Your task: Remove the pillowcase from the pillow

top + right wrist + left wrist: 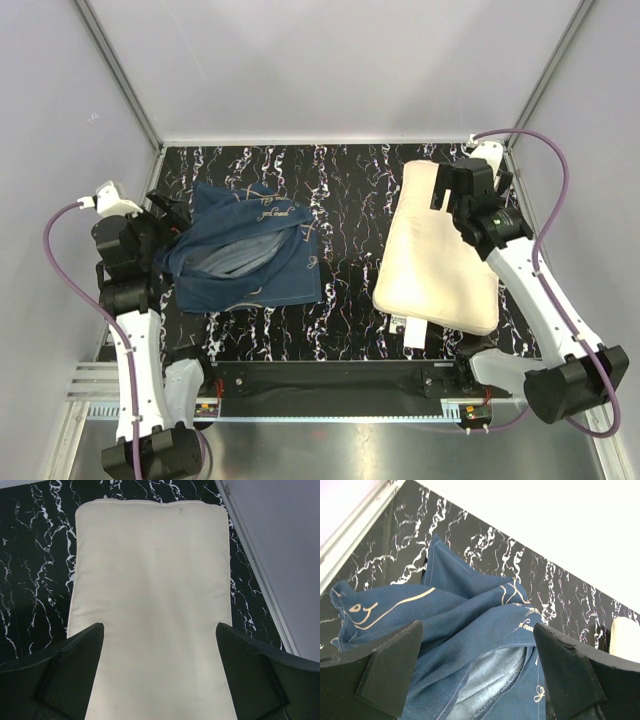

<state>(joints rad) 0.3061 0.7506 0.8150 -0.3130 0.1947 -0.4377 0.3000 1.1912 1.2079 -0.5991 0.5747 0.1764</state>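
A: Where did things lie?
B: The crumpled navy-blue fabric pillowcase [250, 255] lay at the left, well apart from the plump cream rectangular pillow [440, 262].
A: And the pincers?
B: Left gripper [477, 672] and right gripper [160, 672] gaped, empty. Lifting straight up seemed wisest, snagging no cloth.

No writing could be read. The pillowcase [485, 630] bore pale gold cursive marks among its line drawings (too small and creased to make out), and the white tag [413, 331] at the near edge of the pillow [440, 260] showed no legible print.
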